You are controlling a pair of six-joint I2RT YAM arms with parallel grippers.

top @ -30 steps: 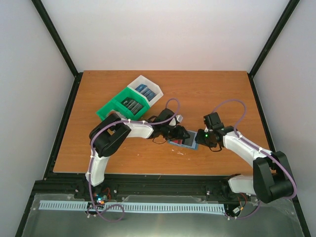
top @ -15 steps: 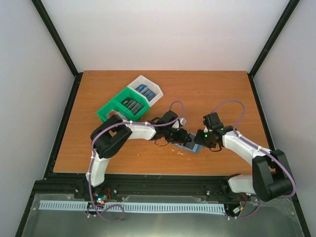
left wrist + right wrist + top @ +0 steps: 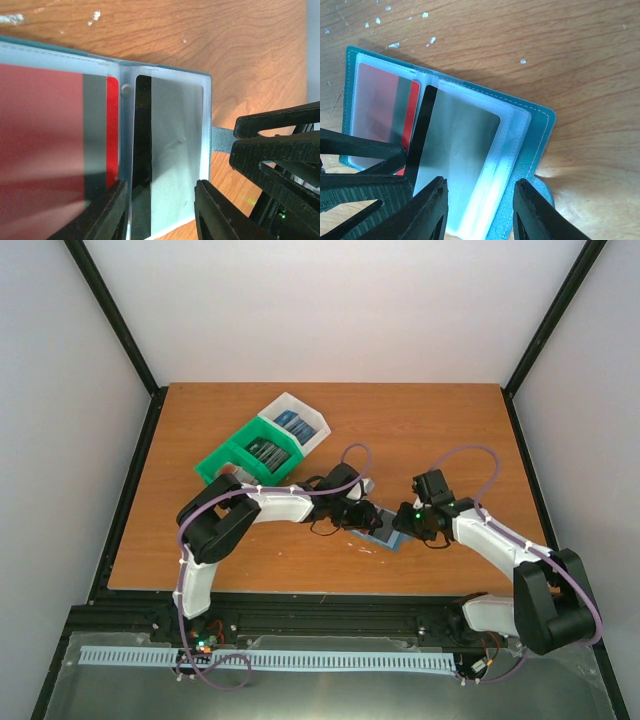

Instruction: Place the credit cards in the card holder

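Observation:
The teal card holder (image 3: 540,130) lies open on the table between both grippers (image 3: 383,532). A red credit card (image 3: 412,102) sits in its left sleeve (image 3: 50,130). A grey credit card with a black stripe (image 3: 460,140) lies in the right leaf (image 3: 172,140), its stripe edge by the spine. My left gripper (image 3: 162,207) is open, its fingers standing apart over the near end of that leaf. My right gripper (image 3: 480,200) is also open, one finger above the grey card and the other above the teal cover. The right gripper's fingers (image 3: 270,150) show beside the holder's strap.
A green bin (image 3: 245,455) and a white bin (image 3: 295,422) holding several cards stand at the back left of the wooden table (image 3: 450,430). Black frame posts and grey walls enclose the table. The two arms nearly meet over the holder.
My left gripper has slid right over the holder, covering the red card in the top view, and its fingers have drawn a little closer. The right gripper has barely moved.

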